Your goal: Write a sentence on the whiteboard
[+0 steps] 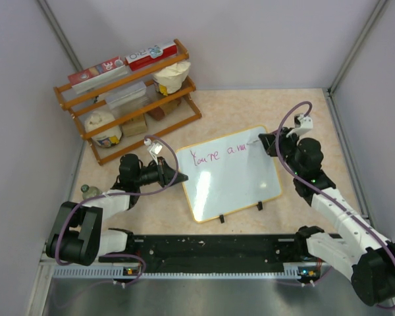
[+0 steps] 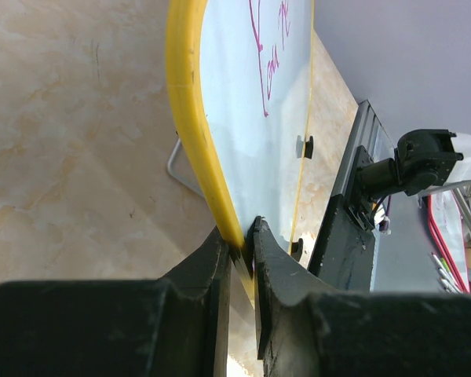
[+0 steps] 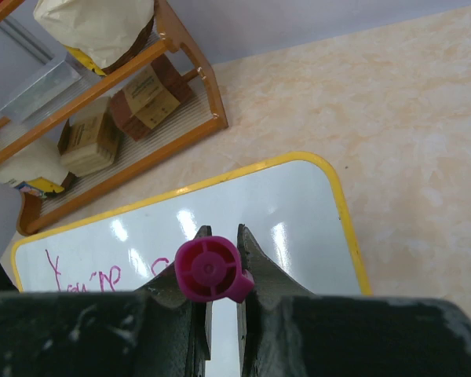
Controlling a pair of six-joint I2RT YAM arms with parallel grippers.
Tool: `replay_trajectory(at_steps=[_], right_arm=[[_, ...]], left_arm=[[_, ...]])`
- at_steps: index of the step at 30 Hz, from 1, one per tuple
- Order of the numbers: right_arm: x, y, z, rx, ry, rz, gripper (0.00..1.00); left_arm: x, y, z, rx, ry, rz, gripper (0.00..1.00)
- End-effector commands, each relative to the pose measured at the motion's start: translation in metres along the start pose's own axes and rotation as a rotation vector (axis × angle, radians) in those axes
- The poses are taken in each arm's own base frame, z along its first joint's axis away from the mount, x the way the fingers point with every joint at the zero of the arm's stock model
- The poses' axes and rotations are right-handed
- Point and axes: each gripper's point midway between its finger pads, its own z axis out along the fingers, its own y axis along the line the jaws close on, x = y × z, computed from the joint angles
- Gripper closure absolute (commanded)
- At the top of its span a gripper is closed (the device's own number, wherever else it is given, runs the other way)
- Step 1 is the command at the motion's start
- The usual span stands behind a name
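Note:
The whiteboard (image 1: pixel 234 174) lies in the middle of the table, white with a yellow rim and two black clips on its near edge. Pink writing "You're a..." runs along its far edge. My left gripper (image 1: pixel 182 176) is shut on the board's left rim; the left wrist view shows the yellow rim (image 2: pixel 190 126) pinched between the fingers. My right gripper (image 1: pixel 263 141) is shut on a pink marker (image 3: pixel 209 271), held over the board's far right part at the end of the writing. The marker tip is visible in the top external view.
A wooden rack (image 1: pixel 128 99) with boxes, bags and a container stands at the back left. A small bottle (image 1: pixel 85 191) sits by the left arm. A black rail (image 1: pixel 204 249) runs along the near edge. Grey walls close three sides.

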Motion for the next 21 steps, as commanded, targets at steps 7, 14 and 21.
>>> replay_trajectory(at_steps=[7, 14, 21], right_arm=[[-0.038, 0.012, 0.007, -0.022, -0.109, 0.005, 1.00], [-0.025, 0.002, 0.006, 0.010, -0.078, 0.002, 1.00], [-0.013, -0.005, 0.001, 0.034, -0.048, -0.003, 1.00]], left_arm=[[-0.011, 0.007, 0.001, -0.026, -0.037, 0.110, 1.00], [-0.010, 0.007, 0.001, -0.027, -0.037, 0.108, 1.00], [-0.011, 0.007, 0.001, -0.028, -0.038, 0.109, 1.00]])
